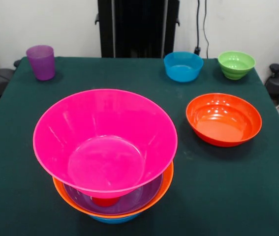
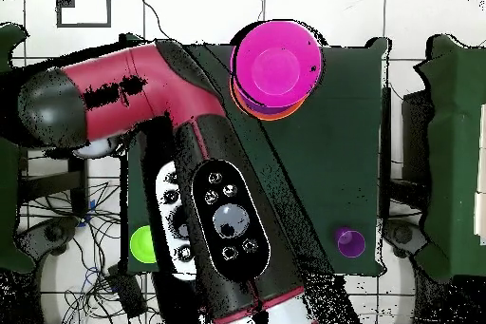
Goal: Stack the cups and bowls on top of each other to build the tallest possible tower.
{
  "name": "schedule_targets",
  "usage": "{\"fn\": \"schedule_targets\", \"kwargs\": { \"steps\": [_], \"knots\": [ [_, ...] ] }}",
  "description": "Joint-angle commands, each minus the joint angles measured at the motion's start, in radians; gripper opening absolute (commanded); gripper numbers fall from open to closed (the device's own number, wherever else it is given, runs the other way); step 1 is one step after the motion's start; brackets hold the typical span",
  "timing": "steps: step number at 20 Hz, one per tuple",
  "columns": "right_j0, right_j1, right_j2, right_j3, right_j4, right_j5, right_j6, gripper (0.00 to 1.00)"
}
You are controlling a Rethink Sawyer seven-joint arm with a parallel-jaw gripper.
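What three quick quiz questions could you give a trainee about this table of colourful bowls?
1. True or false: the pink bowl sits at the top of the tower.
2. Which stands alone at a far corner of the table in the front view? A) purple cup B) yellow cup C) black cup
3. Fill in: the green bowl stands beside the small ___ bowl.

Key: 1 true; 2 A; 3 blue.
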Motion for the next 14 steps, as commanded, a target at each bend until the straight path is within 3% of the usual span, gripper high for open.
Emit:
{"fn": "schedule_targets", "kwargs": {
  "steps": [1,14],
  "knots": [
    [-0.025,0.118,0.104,-0.251,-0.093,0.244,-0.394,0.00],
    [-0.065,0.285,0.173,-0.560,-0.170,0.414,-0.555,0.00]
  ]
}}
